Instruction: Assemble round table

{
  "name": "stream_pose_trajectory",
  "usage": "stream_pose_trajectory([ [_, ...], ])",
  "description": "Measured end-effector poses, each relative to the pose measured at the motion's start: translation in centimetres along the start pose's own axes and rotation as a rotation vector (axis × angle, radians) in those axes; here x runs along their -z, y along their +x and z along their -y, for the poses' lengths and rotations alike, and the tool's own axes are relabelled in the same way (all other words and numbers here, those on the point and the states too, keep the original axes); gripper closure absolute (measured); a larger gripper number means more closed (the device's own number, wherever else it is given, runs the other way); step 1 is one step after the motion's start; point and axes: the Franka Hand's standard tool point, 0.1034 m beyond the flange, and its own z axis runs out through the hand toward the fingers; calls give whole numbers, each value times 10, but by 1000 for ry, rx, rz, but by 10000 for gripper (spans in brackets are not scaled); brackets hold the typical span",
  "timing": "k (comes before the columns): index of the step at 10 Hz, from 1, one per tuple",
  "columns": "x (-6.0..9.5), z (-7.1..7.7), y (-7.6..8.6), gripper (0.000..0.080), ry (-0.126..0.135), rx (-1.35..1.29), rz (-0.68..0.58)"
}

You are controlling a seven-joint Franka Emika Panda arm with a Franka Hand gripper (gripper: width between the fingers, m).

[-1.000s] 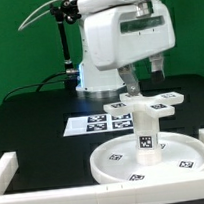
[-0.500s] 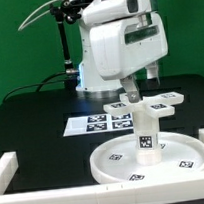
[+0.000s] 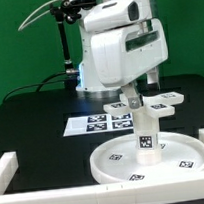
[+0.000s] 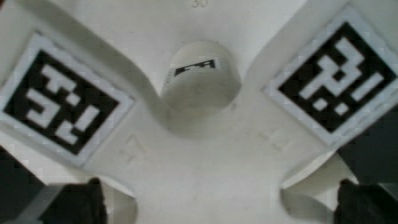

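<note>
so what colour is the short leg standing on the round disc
White, with a small black-and-white square tag on its side; the leg shows best in the exterior view.

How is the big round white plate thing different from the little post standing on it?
The round disc lies flat and wide on the black table; the short leg stands upright in its middle, narrow and tall. The disc shows several tags spread over its face; the leg shows one on its side. Both are white plastic.

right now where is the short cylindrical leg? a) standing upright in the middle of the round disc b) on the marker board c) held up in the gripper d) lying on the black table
a: the cylindrical leg stands upright at the centre of the round disc, with the open gripper above it.
</note>
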Motion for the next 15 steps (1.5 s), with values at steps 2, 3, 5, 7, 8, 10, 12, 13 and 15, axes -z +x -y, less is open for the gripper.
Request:
stream_pose_trajectory([
  [2, -1, 0, -1, 151, 1, 0, 1],
  [3, -3, 1, 0, 151, 3, 0, 1],
  [5, -4, 2, 1, 151, 2, 3, 1],
  [7, -4, 2, 0, 254, 4, 2, 2],
  [8, -4, 1, -1, 363, 3, 0, 2],
  [10, -4, 1, -1, 362, 3, 0, 2],
  [12, -4, 1, -1, 362, 3, -15, 2],
  [13, -4, 1, -1, 362, 3, -15, 2],
  [15, -4, 0, -3, 361, 10, -202, -9],
])
